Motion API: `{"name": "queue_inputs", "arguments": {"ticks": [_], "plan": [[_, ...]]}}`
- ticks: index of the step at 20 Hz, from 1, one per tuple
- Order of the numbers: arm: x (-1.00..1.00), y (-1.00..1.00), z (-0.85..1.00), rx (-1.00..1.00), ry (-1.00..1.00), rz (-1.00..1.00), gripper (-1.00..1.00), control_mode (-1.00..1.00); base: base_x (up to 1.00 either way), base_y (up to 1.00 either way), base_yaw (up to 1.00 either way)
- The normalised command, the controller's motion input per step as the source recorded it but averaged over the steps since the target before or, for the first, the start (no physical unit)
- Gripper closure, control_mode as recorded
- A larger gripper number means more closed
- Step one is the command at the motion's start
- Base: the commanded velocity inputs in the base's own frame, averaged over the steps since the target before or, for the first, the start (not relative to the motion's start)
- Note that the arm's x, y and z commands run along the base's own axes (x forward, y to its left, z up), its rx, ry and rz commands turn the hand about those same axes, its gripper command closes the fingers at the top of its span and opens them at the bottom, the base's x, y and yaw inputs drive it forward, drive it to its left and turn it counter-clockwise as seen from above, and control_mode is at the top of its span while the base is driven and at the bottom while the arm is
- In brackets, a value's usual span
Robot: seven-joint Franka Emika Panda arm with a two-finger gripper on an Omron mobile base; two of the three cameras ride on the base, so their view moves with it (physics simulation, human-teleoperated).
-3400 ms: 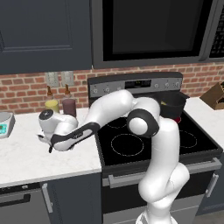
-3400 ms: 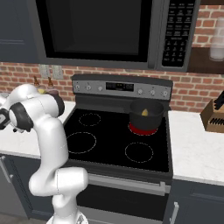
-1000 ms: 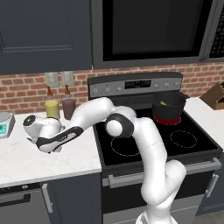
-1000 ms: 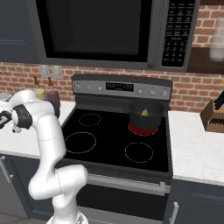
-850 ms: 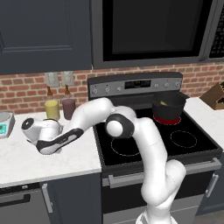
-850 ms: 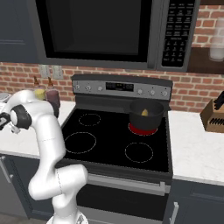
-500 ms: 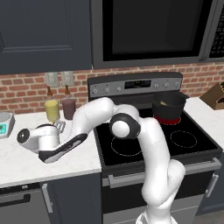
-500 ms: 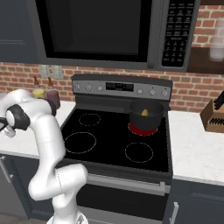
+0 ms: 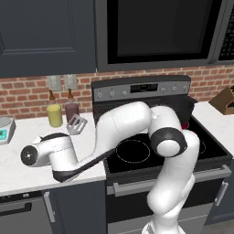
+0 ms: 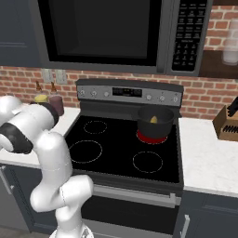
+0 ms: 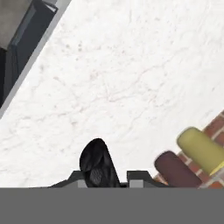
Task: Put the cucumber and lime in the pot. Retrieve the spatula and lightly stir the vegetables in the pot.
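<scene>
Spatula work is the step in hand: the small turner with a slotted silver head and thin black handle is held in the gripper above the left counter, just in front of the yellow cylindrical jar and the dark maroon jar, close to the stove's left edge. The gripper hangs low over the white marble counter. Its grey finger pads are apart, with the dark handle between them.

To do this well, I would keep the grip on the handle and raise straight up so the head clears both jars.

The squat dark pot with the red base band sits on the far right burner, well apart from the spatula, with something yellowish inside.

Open room lies across the black cooktop. The counter's near edge is close under the hand, the brick wall is behind the jars, and a small scale sits at the far left.
</scene>
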Motion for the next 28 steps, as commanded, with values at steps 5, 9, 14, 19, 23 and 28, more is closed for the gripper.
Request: {"name": "queue_inputs", "arguments": {"ticks": [5, 9, 14, 19, 23, 28], "plan": [[-0.57, -0.41, 1.00, 0.29, -0.09, -0.25, 1.00, -1.00, 0.00, 0.00, 0.00], [-0.44, -0.44, 1.00, 0.32, -0.01, -0.29, 1.00, -1.00, 0.00, 0.00, 0.00], [-0.16, -0.39, 1.00, 0.36, 0.00, -0.28, 1.00, -1.00, 0.00, 0.00, 0.00], [-0.01, -0.55, 1.00, 0.43, 0.00, -0.22, 1.00, -1.00, 0.00, 0.00, 0.00], [0.00, -0.77, 1.00, 0.49, 0.00, -0.20, 1.00, -1.00, 0.00, 0.00, 0.00], [0.00, -0.89, 0.74, 0.51, 0.00, -0.22, 1.00, -1.00, 0.00, 0.00, 0.00]]}}
